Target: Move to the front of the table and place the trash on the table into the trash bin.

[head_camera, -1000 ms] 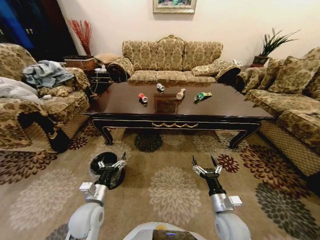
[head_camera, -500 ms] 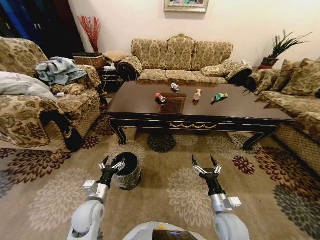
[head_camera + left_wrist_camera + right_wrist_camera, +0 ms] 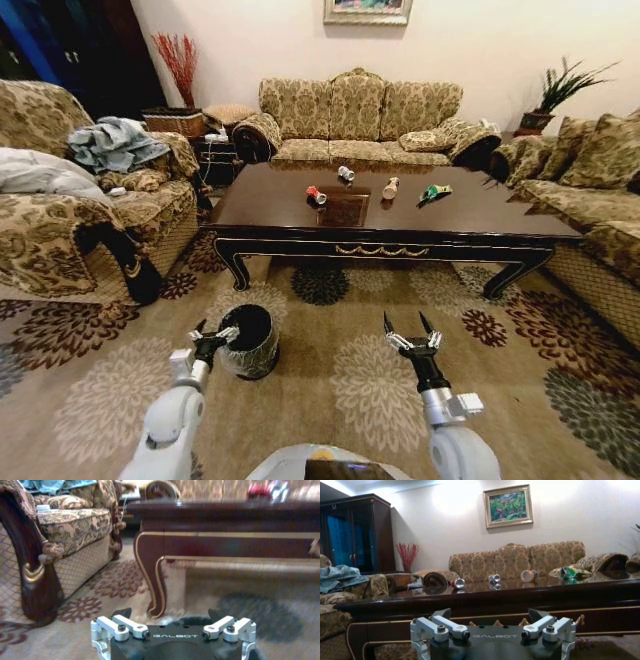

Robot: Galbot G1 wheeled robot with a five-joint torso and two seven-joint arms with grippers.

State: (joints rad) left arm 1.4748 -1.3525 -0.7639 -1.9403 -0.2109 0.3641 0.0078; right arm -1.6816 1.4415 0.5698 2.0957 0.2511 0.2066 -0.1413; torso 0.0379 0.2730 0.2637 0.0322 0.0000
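Closest in, both arms reach forward low over the flowery carpet. The left gripper (image 3: pixel 211 336) sits at about 8 o'clock in the head view, fingers spread with nothing between them, tips right at the rim of the trash bin (image 3: pixel 249 341), which stands on the carpet just in front of the table's left leg. The right gripper (image 3: pixel 407 330) is at 5 o'clock, prongs apart too, nothing in it, pointing at the table (image 3: pixel 300 210).

Further out, the trash sits around the table's centre inlay: red-and-white can (image 3: pixel 316 195) at 11 o'clock from the inlay, silver-white piece (image 3: pixel 346 173) at 12, tan bottle (image 3: pixel 391 188) at 1, green wrapper (image 3: pixel 431 192) out at 2.

The left wrist view gets the curved gold-trimmed table leg (image 3: pixel 150 573) up close, while the right wrist view looks level across the tabletop, trash lined up along it.
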